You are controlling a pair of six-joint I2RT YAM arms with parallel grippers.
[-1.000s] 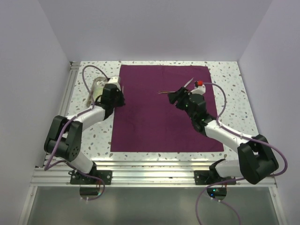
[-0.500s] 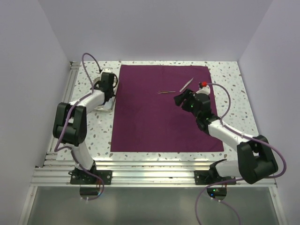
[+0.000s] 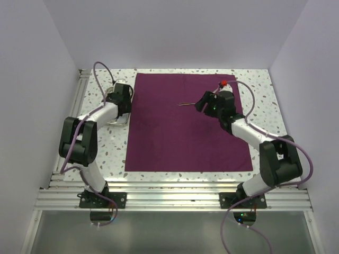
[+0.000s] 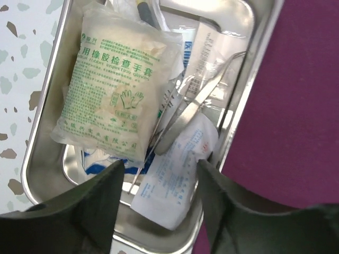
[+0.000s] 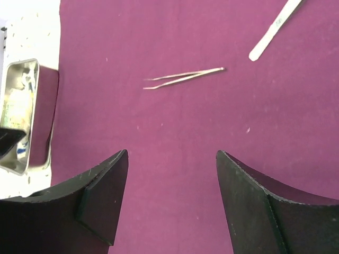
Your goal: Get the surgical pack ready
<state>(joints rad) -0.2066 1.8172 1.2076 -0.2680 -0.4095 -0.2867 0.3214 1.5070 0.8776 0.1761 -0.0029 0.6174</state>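
Left fingers (image 4: 90,211) are held apart, empty, above the steel tray (image 4: 45,145); right fingers (image 5: 100,196) are spread, empty, over the purple cloth (image 3: 185,137) near tweezers (image 5: 183,78).

The deep purple-maroon cloth (image 3: 185,143) lies opened out to a large flat square. It covers the middle of the speckled table (image 3: 111,151), with its edges running parallel to the table's. The small shiny steel tray (image 4: 45,174) stands unwrapped and upright on the bare tabletop, right against the cloth's left edge and towards the far corner. Its long side runs along that edge.
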